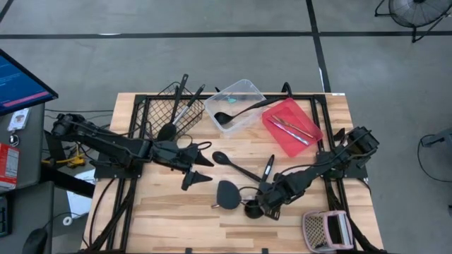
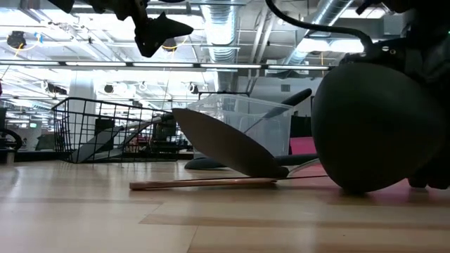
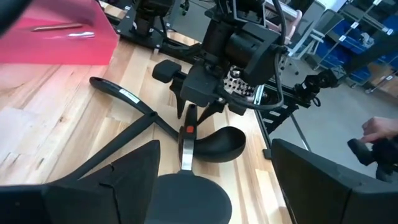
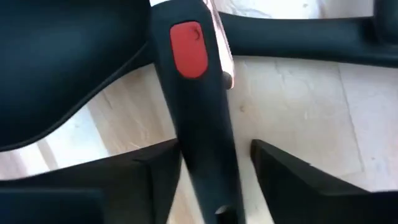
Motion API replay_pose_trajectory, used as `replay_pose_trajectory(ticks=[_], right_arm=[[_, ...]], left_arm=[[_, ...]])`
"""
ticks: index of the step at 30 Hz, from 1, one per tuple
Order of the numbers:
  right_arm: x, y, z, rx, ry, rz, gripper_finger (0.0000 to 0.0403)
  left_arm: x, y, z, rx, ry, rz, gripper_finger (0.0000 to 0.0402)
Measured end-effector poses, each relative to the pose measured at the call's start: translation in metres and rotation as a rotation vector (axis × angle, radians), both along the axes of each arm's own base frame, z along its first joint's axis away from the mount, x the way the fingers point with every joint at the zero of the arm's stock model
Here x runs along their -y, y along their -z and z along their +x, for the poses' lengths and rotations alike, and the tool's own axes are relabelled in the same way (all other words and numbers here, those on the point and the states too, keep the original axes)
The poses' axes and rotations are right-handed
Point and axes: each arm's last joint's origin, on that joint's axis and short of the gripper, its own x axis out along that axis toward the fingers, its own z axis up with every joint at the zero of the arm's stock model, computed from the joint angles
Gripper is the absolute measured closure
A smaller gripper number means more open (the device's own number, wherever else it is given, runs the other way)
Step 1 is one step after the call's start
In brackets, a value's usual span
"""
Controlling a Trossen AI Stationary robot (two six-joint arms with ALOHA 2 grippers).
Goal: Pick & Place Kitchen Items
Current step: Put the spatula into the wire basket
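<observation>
Right gripper (image 1: 272,200): low over the table's near middle, fingers parted astride the black handle with red tab (image 4: 189,81), not yet pinching it
Ladle (image 3: 214,144): lies on the table (image 1: 169,212) beside the flat spatula (image 1: 227,194)
Left gripper (image 1: 200,169): raised, wide open, empty
Technique, judged: centre the handle between both fingers, close fully, lift straight to clear neighbouring utensils
Risk: a crossing handle (image 4: 298,37) may drag along

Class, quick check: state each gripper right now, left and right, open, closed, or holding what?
Left gripper: open, holding nothing, above the table.
Right gripper: open, its fingers on either side of the black handle with a red tab, not clamped.
</observation>
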Motion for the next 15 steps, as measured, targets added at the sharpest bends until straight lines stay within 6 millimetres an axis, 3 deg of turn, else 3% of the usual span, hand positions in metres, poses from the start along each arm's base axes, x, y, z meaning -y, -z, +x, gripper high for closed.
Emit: replay_pose_trajectory(ticks=[6,15], right_arm=[[0.0027,0.0025,-0.003,-0.007,-0.015,-0.047,0.0322],[0.0052,-0.0049,-0.0014,-0.015,0.029,-0.023,0.0321]], left_arm=[[-0.0002,0.0,0.0,0.0,-0.002,-0.002,0.0112],[-0.0056,-0.0003,0.001,0.001,-0.024,-0.003,0.011]])
